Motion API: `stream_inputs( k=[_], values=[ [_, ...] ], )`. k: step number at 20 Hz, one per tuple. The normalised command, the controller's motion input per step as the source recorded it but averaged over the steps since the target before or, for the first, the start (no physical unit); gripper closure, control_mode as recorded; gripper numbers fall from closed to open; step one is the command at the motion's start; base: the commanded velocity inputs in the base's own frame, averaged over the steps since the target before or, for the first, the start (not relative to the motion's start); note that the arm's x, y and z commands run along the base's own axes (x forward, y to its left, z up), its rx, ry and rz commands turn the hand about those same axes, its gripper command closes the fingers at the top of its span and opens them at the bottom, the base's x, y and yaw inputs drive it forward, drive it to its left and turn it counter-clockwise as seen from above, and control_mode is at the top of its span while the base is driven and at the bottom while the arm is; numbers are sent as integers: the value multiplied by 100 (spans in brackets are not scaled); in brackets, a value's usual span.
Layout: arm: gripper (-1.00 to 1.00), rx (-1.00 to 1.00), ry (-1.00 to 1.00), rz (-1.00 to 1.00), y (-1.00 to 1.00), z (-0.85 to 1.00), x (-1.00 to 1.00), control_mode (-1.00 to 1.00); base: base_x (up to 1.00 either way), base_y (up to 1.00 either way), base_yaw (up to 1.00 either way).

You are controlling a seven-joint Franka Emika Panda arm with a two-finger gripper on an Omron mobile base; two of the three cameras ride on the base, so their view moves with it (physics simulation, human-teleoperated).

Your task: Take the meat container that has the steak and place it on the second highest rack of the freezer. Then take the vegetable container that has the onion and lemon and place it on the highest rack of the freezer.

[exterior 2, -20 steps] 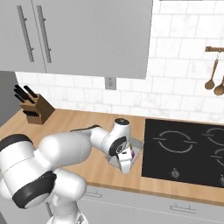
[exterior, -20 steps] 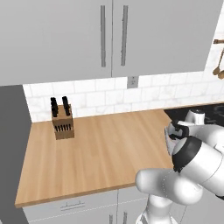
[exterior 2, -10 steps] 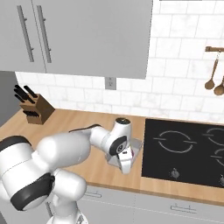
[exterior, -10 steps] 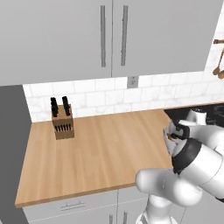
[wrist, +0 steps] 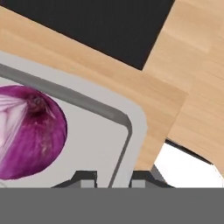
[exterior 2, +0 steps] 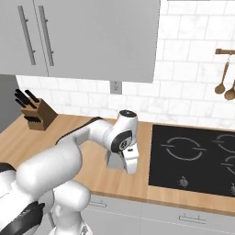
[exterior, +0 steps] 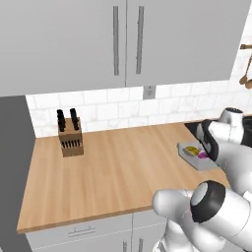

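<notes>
The vegetable container point(exterior: 207, 164) is a shallow grey tray held in my gripper above the wooden counter beside the cooktop. It holds the yellow lemon point(exterior: 192, 149) and the purple onion point(exterior: 202, 154). In the hand view the onion point(wrist: 30, 131) lies left of the container's raised rim point(wrist: 131, 127). My gripper point(wrist: 113, 177) points down over that rim, one fingertip point(wrist: 87, 177) inside the tray and the other outside. The jaws stand closed on the rim. From the right base view my hand point(exterior 2: 130, 158) covers most of the container point(exterior 2: 112, 161).
The black cooktop point(exterior 2: 193, 156) lies just right of the container. A wooden knife block point(exterior: 70, 135) stands at the counter's far left by the wall. Wooden spoons point(exterior 2: 225, 85) hang on the tiled wall. Grey cupboards hang above, and a dark grey panel point(exterior: 10, 172) ends the counter at left.
The jaws are closed on the container's rim. The hand has risen slightly. The container has moved with the hand.
</notes>
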Motion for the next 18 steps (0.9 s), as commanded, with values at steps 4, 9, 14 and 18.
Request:
stream_inputs(
  k=[4, 9, 14, 18],
  values=[
    [100, 0, -13, -9, 42, 56, -26, -100, 0, 0, 0],
    [100, 0, -6, -13, 63, 62, -18, -100, 0, 0, 0],
    [100, 0, -5, -14, 61, 61, -16, -100, 0, 0, 0],
    [100, 0, -3, -16, 51, 59, -18, -100, 0, 0, 0]
  ],
)
